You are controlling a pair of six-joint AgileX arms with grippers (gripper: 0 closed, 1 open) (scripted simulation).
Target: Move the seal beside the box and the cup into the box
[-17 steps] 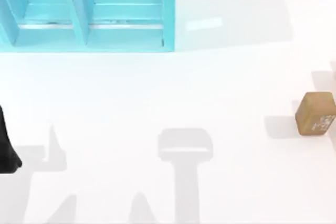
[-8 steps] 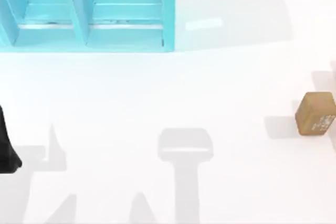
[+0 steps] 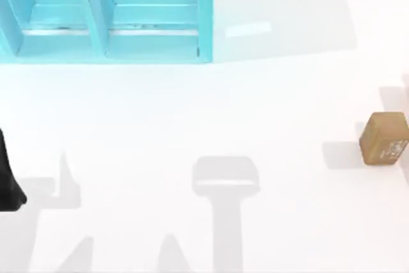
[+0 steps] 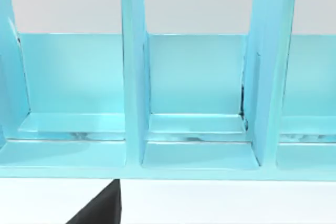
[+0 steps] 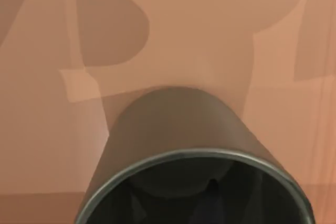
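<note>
The seal [image 3: 383, 139], a tan wooden block with pale marks on one face, stands at the table's far right edge. At the back left is the light blue box [image 3: 204, 23] with upright dividers, and the left wrist view faces its open compartments [image 4: 197, 87]. A black part of my left arm [image 3: 7, 177] sits at the table's left edge, well in front of the box. A dark wedge of my left gripper [image 4: 102, 208] shows in its wrist view. The dark cup [image 5: 178, 129] lies very close under the right wrist camera, its rim toward the lens.
The white table [image 3: 211, 107] stretches wide between the box and the seal, crossed by grey shadows of the arms [image 3: 225, 177]. The box's right wall [image 3: 206, 43] marks its outer side.
</note>
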